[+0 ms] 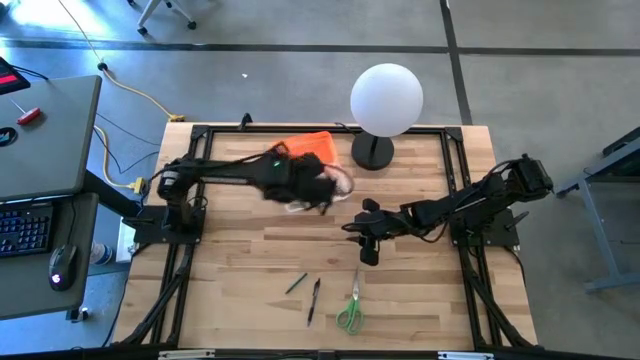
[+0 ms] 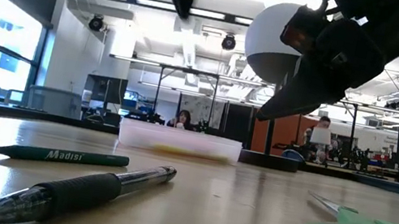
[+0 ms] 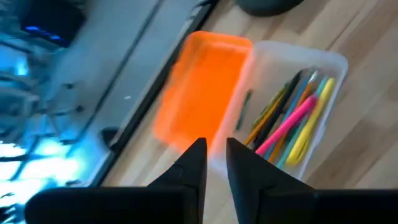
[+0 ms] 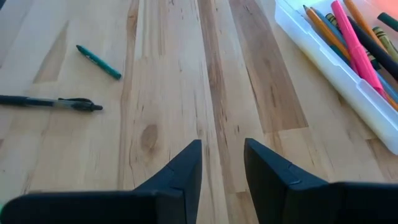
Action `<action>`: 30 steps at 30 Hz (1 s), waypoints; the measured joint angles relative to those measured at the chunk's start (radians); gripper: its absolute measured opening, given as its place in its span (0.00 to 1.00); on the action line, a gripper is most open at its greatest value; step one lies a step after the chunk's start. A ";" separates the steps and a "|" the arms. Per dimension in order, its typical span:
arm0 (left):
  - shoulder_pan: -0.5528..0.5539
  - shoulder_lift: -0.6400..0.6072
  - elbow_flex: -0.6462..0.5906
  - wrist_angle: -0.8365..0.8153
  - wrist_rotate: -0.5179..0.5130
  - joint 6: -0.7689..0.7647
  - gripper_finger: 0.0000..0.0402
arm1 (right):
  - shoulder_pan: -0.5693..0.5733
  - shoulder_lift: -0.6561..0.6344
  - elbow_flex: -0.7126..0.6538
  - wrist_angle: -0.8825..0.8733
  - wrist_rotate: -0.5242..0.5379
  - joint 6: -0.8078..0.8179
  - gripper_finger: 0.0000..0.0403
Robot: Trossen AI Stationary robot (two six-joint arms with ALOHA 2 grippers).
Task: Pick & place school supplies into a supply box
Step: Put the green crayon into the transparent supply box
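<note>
- we are looking at the supply box (image 1: 318,180), a clear tray sitting at the far middle of the table (image 1: 250,260), with its orange lid (image 3: 199,93) lying open on the far side, just to the left of the white globe lamp (image 1: 386,98).
- inside it we are seeing a bundle of pens and pencils with a pink marker (image 3: 287,124) among them, all lying along the box's length.
- three supplies are lying loose near the table's front edge: a green pencil (image 4: 98,62), a black pen (image 4: 50,102) just beside it, and the green-handled scissors (image 1: 350,310) a little to the right.
- we are holding our right gripper (image 4: 222,168) above bare wood between the box and the loose items; its fingers are standing a narrow gap apart, with nothing between them.
- the pen and pencil are lying ahead of those fingers and off to one side, their long axes running roughly across the line of reach, so we judge that a wrist turn will be needed before closing.
- our left gripper (image 3: 216,163) is hovering over the box, fingers nearly together and holding nothing.
- the right arm is the nearer one to the loose supplies.
</note>
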 joint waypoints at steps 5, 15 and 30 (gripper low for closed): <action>-0.167 -0.071 -0.018 -0.040 -0.028 -0.146 0.27 | 0.008 0.000 0.000 0.001 0.001 -0.001 0.25; -0.547 -0.090 -0.246 0.007 -0.064 -0.604 0.34 | 0.065 0.000 0.001 0.013 0.000 -0.048 0.25; -0.702 -0.067 -0.959 1.203 -0.263 -0.668 0.34 | 0.117 0.000 0.001 0.049 0.002 -0.056 0.25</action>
